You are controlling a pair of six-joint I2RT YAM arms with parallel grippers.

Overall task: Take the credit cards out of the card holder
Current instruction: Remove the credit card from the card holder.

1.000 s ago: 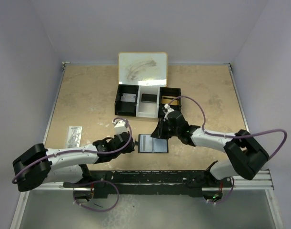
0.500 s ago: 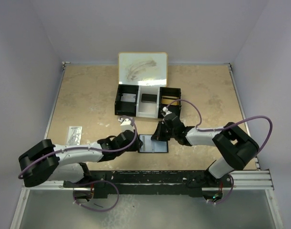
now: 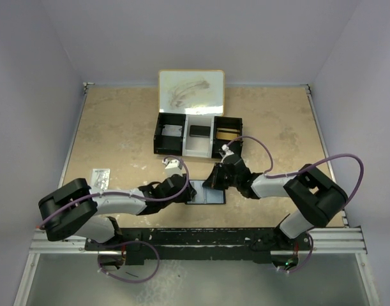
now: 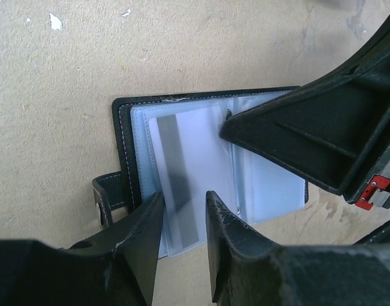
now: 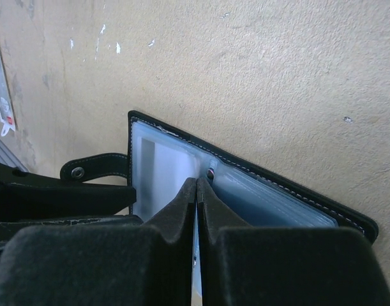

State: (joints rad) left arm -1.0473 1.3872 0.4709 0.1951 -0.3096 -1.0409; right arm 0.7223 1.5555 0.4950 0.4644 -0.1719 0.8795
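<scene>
- Fingers of the left gripper (image 4: pixel 184 199) stand partly spread in the left wrist view, one beside the lower end of a card (image 4: pixel 182 166), the other over it.
- I see a gap between the fingers, so the pads are not pinching that card.
- The card is pale with a grey stripe down its length. Its end is about level with the lower edge of the holder (image 4: pixel 122 137) in the lower middle of that frame.
- Fingers of the right gripper (image 5: pixel 196 185) are pressed together, their tips down on the holder's shiny inside, right at its centre fold.
- A thin pale sliver shows between those pads lower in the right wrist view. I cannot tell whether it is a sleeve nipped there.
- From the left wrist, the right gripper comes in from the right of the frame, its tip on the pockets just beside the card's upper right edge.
- The holder lies open and flat on the table (image 3: pixel 118 127), pockets up, in the lower middle of the top view, between the two grippers.
- Its snap tab (image 4: pixel 107 199) pokes out on the left side in the left wrist view, just beside the left finger.
- A tray (image 3: pixel 159 135) with its white lid raised sits above the holder in the top view, well apart from it.
- A small clear packet (image 3: pixel 100 182) lies at the left of the top view, apart from everything else.
</scene>
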